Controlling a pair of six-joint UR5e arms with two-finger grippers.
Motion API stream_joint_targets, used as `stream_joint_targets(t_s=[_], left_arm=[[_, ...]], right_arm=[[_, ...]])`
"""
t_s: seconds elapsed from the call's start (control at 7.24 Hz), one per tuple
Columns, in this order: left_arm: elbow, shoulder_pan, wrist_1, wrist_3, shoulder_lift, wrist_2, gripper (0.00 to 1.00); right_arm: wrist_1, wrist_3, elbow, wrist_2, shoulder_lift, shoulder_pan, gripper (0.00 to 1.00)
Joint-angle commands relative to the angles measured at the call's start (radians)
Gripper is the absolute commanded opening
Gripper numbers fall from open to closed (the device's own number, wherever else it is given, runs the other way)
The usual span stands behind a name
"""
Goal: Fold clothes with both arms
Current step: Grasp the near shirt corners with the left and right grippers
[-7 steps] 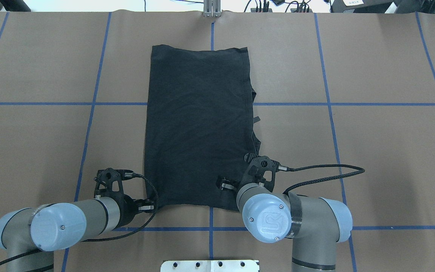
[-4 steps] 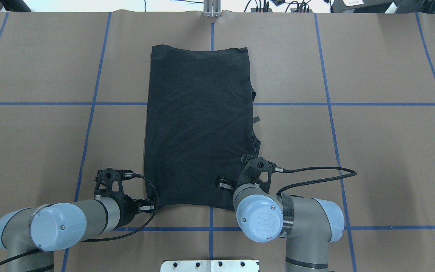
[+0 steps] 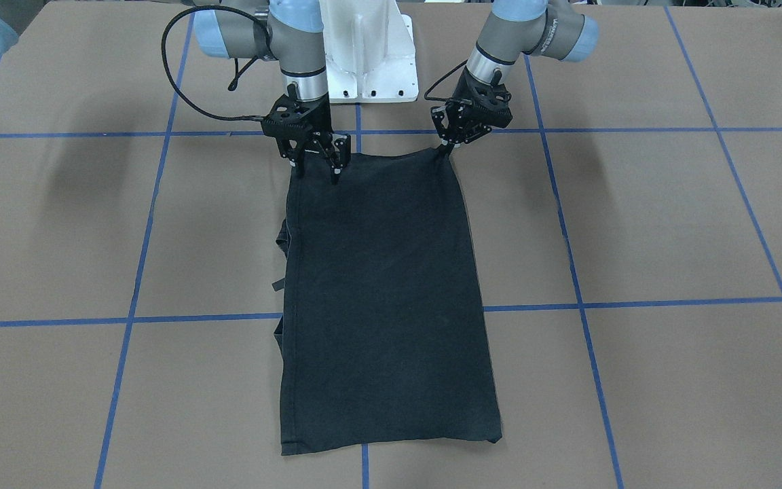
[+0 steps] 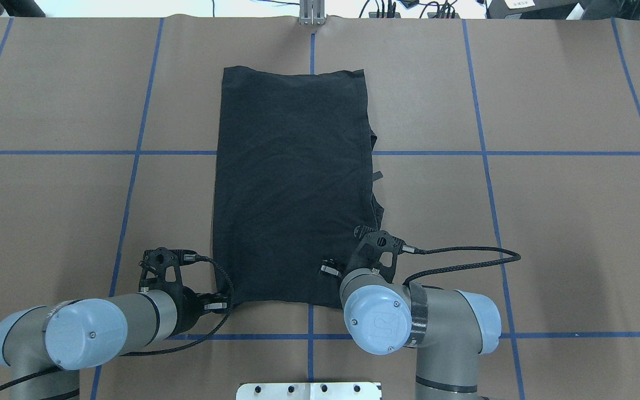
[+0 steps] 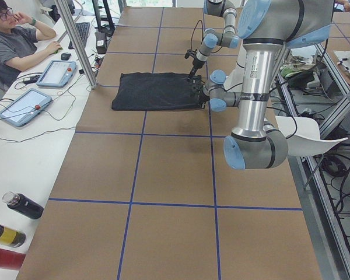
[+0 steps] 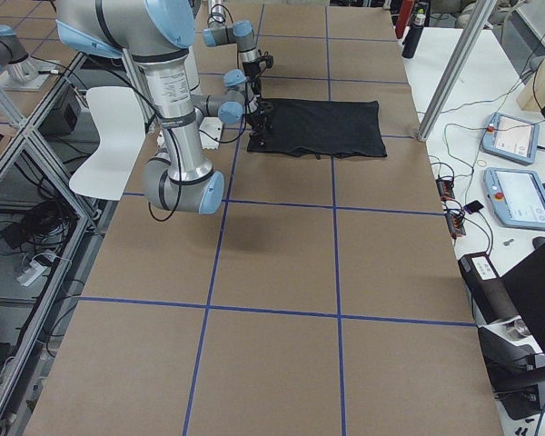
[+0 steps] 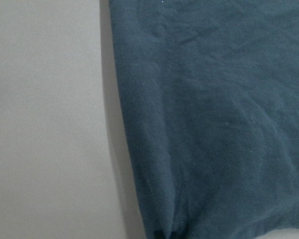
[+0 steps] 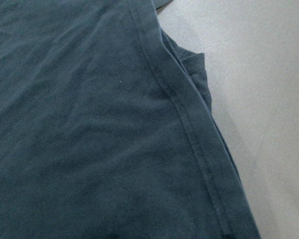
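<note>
One black shirt (image 4: 292,183) lies flat in a long folded strip in the middle of the surface (image 4: 548,222), one short edge toward me. My left fingers (image 3: 447,142) are clenched on that edge's corner, which peaks up slightly. My right fingers (image 3: 337,163) are spread wide and released, tips down over the same edge by its other corner.

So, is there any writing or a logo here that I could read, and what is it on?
"UR": raised logo on the light blue cap of the right arm.
Dark lettering on the left arm: too blurred to read.
T-shirt: no print or label showing.
Tablets on the side bench: too small to read.
</note>
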Motion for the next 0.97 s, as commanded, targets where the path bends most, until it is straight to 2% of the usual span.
stream_joint_targets(t_s=[0.0, 0.14, 0.28, 0.41, 0.55, 0.69, 0.83], left_arm=[[0.000, -0.001, 0.000, 0.000, -0.003, -0.002, 0.00], [0.000, -0.001, 0.000, 0.000, -0.003, 0.000, 0.00], [0.000, -0.001, 0.000, 0.000, -0.005, 0.000, 0.00], [0.000, -0.001, 0.000, 0.000, -0.005, -0.002, 0.00], [0.001, -0.001, 0.000, 0.002, -0.005, -0.002, 0.00], [0.000, -0.001, 0.000, 0.002, -0.005, -0.002, 0.00], [-0.002, -0.001, 0.000, 0.002, -0.005, -0.002, 0.00]], right_arm=[[0.000, 0.025, -0.022, -0.005, 0.010, 0.000, 0.78], [0.001, 0.025, -0.028, -0.005, 0.010, -0.001, 0.79], [-0.002, 0.029, -0.028, -0.017, 0.025, 0.002, 0.72], [0.000, 0.069, -0.028, -0.020, 0.030, 0.003, 0.41], [-0.002, 0.072, -0.028, -0.020, 0.039, 0.003, 0.05], [-0.002, 0.072, -0.031, -0.020, 0.037, 0.003, 0.00], [0.001, 0.072, -0.048, -0.022, 0.039, 0.003, 0.00]])
